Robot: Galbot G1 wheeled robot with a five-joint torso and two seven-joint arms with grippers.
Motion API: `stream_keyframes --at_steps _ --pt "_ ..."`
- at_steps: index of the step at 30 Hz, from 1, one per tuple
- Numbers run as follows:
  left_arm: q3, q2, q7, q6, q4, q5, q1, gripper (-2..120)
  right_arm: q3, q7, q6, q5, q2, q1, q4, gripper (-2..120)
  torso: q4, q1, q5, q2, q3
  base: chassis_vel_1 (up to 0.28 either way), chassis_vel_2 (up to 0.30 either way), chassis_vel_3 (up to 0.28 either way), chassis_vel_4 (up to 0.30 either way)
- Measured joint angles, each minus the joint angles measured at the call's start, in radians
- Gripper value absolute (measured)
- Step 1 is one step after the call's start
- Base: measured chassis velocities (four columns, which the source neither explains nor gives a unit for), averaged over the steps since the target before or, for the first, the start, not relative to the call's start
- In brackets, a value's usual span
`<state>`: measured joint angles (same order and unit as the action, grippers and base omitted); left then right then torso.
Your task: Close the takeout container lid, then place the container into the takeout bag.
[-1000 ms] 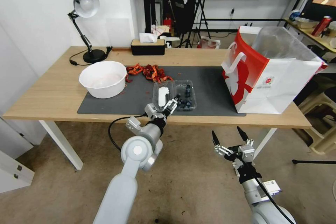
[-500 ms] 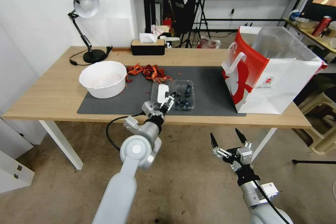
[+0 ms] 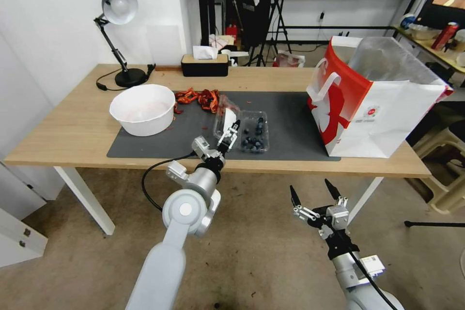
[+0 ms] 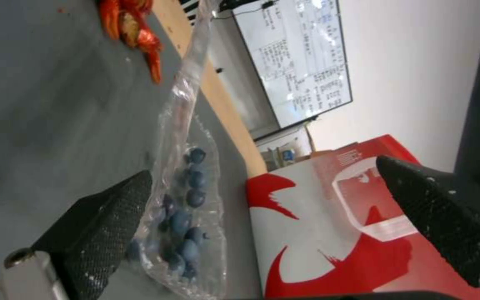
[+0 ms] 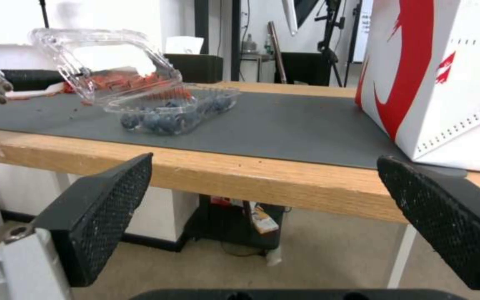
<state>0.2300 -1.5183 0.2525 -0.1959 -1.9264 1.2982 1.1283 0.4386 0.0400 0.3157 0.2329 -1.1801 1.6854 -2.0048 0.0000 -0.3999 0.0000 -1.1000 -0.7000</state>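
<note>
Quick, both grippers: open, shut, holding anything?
Left gripper: open, against the half-raised lid, gripping nothing.
Right gripper: open, empty, below the table edge.

Takeout container (image 3: 253, 137) on mat (image 3: 286, 121), between bowl (image 3: 142, 108) and takeout bag (image 3: 375, 99).

The clear takeout container (image 3: 253, 136) with blueberries lies just beyond the left hand (image 3: 230, 134), its lid (image 3: 226, 118) half raised; the red-and-white takeout bag (image 3: 373, 101) stands upright well to its right.
</note>
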Motion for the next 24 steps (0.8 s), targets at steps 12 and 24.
stream_keyframes --at_steps 12,24 --pt "0.005 0.025 -0.096 -0.017 -0.001 0.000 -0.016 100 0.003 0.001 0.001 -0.005 0.001 0.000 -0.006 100 0.0000 0.000 0.0000 0.000 0.000 0.000 0.000 0.000 0.000" --pt "0.012 0.047 -0.192 -0.061 0.014 0.001 -0.035 100 0.002 0.005 0.000 -0.021 -0.002 0.000 -0.009 100 0.0000 0.000 0.0000 0.000 0.000 0.000 0.000 0.000 0.000"
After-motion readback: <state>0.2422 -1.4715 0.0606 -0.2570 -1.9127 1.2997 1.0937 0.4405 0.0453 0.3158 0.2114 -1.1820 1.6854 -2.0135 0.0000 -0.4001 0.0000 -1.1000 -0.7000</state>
